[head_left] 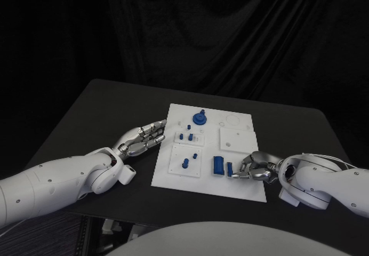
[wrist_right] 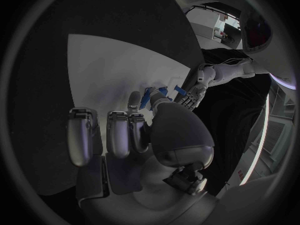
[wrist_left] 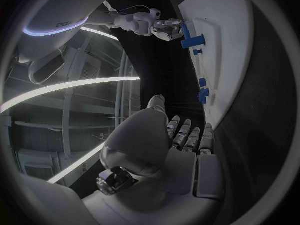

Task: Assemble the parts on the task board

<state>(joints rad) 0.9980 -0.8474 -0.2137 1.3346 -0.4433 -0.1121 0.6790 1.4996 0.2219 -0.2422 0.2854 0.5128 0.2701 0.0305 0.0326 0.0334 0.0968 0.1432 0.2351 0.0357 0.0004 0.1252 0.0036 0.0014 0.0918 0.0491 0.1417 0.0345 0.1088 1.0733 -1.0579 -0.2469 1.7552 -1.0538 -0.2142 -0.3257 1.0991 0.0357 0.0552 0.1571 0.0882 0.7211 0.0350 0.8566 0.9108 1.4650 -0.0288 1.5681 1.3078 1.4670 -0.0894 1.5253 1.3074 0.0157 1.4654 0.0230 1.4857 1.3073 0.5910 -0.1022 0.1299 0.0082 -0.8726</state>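
Note:
The white task board (head_left: 240, 140) lies mid-table. A blue gear-like part (head_left: 200, 118) stands near its far edge, and several small blue pegs (head_left: 186, 137) stand in its left half. A thick blue cylinder (head_left: 218, 166) stands near the front. Beside it is a slim blue peg (head_left: 229, 169), with my right hand (head_left: 254, 166) nearly closed above it at the board's front right; the same peg (wrist_right: 145, 97) sits by the thumb in the right wrist view. My left hand (head_left: 144, 137) rests at the board's left edge, its fingers stretched out and holding nothing.
The black table (head_left: 92, 122) has bare room left, right and beyond the board. The board's right half holds raised white plates (head_left: 237, 140) with no blue parts on them. In the left wrist view, the board (wrist_left: 231, 45) runs past my left fingers (wrist_left: 187, 135).

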